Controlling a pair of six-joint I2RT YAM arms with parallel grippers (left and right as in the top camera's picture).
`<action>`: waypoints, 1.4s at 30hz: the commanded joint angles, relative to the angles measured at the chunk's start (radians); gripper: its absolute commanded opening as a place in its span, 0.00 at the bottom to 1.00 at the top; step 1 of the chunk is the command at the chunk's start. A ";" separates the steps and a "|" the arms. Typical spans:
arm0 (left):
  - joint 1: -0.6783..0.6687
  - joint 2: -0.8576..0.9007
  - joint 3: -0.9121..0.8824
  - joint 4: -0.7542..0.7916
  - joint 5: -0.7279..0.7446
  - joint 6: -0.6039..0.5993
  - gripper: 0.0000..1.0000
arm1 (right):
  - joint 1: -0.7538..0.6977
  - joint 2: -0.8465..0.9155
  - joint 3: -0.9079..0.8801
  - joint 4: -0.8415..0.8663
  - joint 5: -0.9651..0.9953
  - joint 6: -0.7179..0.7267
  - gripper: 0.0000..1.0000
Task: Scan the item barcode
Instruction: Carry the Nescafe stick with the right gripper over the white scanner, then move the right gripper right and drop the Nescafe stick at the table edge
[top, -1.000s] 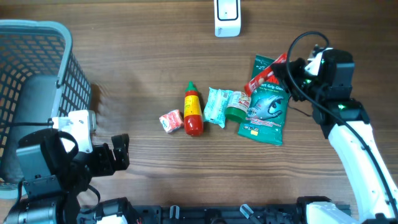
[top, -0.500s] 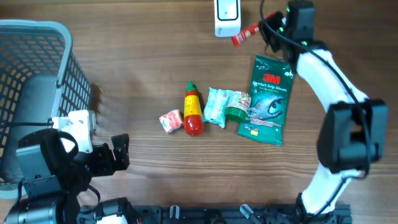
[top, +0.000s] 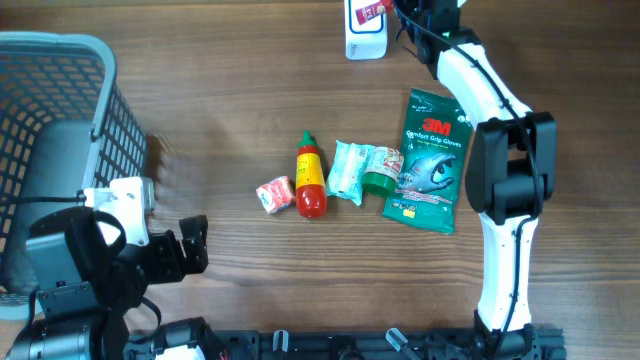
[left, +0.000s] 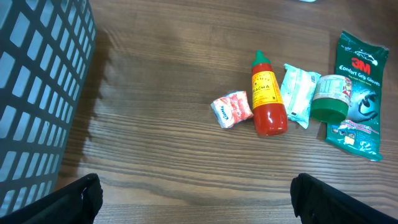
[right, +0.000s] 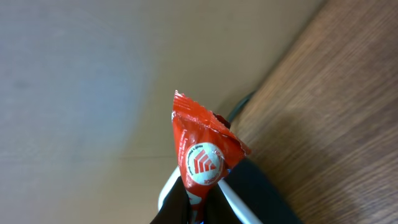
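Above the scanner (top: 365, 42) | my right tool (top: 400, 10) has brought its pinched red sachet (top: 374, 10) | scan likely underway | left tool (top: 195, 245) wide

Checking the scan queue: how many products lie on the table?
5, in a mid-table row: pink packet, red sauce bottle, pale packet, green-lidded jar, 3M glove pack. Nothing seems hidden.

The green glove packet (left: 360, 93) read "3M" and "Comfort Grip Gloves", the red sachet (right: 202, 158) bore only a round white emblem, and the label on the sauce bottle (left: 267, 99) was only partly readable, showing "ACHA".
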 joint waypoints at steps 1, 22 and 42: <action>0.006 -0.007 0.002 0.002 0.016 0.023 1.00 | 0.002 0.045 0.027 0.014 0.046 0.035 0.05; 0.006 -0.007 0.002 0.002 0.016 0.023 1.00 | -0.717 -0.294 -0.047 -0.850 0.194 -0.107 0.05; 0.006 -0.007 0.002 0.002 0.016 0.023 1.00 | -0.945 -0.452 -0.168 -0.855 0.012 -0.392 1.00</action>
